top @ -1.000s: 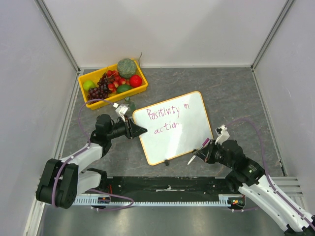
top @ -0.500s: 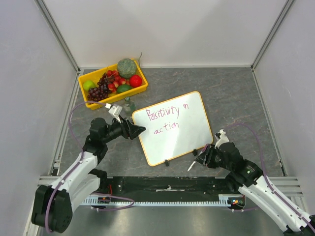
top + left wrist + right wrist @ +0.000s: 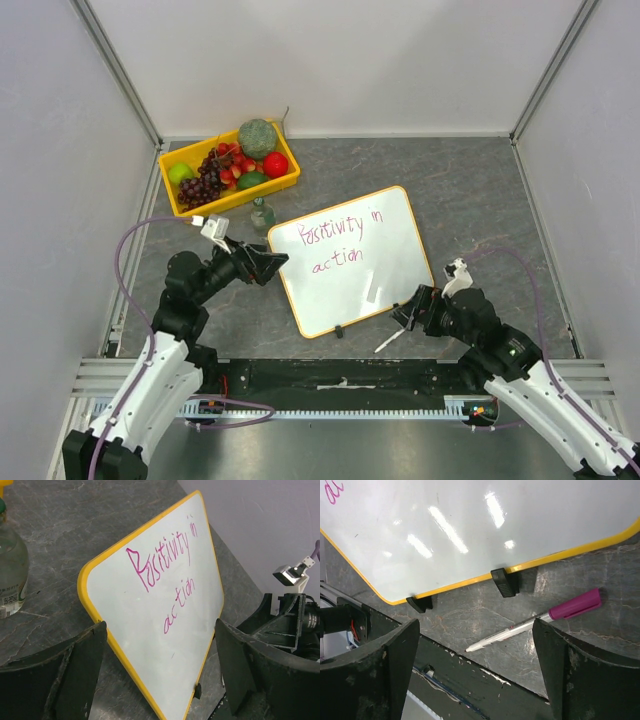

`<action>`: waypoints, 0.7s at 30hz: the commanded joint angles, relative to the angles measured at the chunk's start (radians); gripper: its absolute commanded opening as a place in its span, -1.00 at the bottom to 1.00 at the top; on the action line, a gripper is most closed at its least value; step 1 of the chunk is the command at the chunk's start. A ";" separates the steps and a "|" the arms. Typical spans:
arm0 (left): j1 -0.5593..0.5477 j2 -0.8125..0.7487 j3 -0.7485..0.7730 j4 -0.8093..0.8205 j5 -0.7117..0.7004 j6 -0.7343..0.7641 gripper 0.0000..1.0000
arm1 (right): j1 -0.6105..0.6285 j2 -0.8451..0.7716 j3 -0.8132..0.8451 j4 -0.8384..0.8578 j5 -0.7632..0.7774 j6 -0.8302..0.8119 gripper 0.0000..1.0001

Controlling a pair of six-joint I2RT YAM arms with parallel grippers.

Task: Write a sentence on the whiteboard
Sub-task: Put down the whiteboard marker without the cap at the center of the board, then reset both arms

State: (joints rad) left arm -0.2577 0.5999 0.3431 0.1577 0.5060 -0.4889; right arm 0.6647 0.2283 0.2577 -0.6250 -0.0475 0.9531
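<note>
Pink-magenta handwriting [image 3: 338, 242] reading "Positivity in action" runs in two lines across the rectangular white board with the thin yellow-orange frame [image 3: 395, 255]. The board lies face up and slanted on the grey stone-patterned desk [image 3: 480, 190], with its two small black feet [image 3: 504, 581] on the edge nearest the arms. We judge the sentence complete, and that seems to explain the rest of the layout. The white-barrelled marker with the magenta end [image 3: 390, 341] lies on the desk just beside the whiteboard's near edge, close to the feet but clear of the frame, and nothing grips it. We cannot tell whether its tip is capped. Our right hand [image 3: 406, 314] hangs above that marker by the whiteboard's near right corner, fingers spread wide with only bare desk and pen between them. Our left hand [image 3: 272, 266] sits at the whiteboard's left edge, equally spread. Its wrist view shows the board's left corner between the fingers without either one touching it. That is where a steadying hold would go, but the board rests on its own. A yellow plastic tray of fruit [image 3: 240, 197] stands beyond the whiteboard's far left corner. A small clear bottle [image 3: 262, 214] stands between tray and board, and both are outside the writing area.
</note>
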 commanded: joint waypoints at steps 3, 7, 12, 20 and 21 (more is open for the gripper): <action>0.000 -0.052 0.071 -0.069 -0.009 -0.096 0.89 | -0.001 0.078 0.103 0.082 0.095 -0.109 0.96; 0.000 -0.074 0.115 -0.151 -0.050 -0.100 0.91 | -0.001 0.178 0.146 0.132 0.164 -0.159 0.96; 0.000 -0.089 0.181 -0.325 -0.193 -0.091 0.91 | -0.001 0.307 0.241 0.183 0.334 -0.227 0.96; 0.000 -0.083 0.211 -0.434 -0.397 -0.060 0.93 | -0.001 0.352 0.296 0.359 0.716 -0.526 0.96; 0.000 -0.081 0.212 -0.438 -0.427 -0.059 0.93 | -0.001 0.341 0.278 0.404 0.748 -0.565 0.96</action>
State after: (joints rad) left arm -0.2577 0.5186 0.5232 -0.2169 0.2314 -0.5571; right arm 0.6647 0.5911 0.5354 -0.3973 0.4599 0.5854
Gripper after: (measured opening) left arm 0.963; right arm 0.980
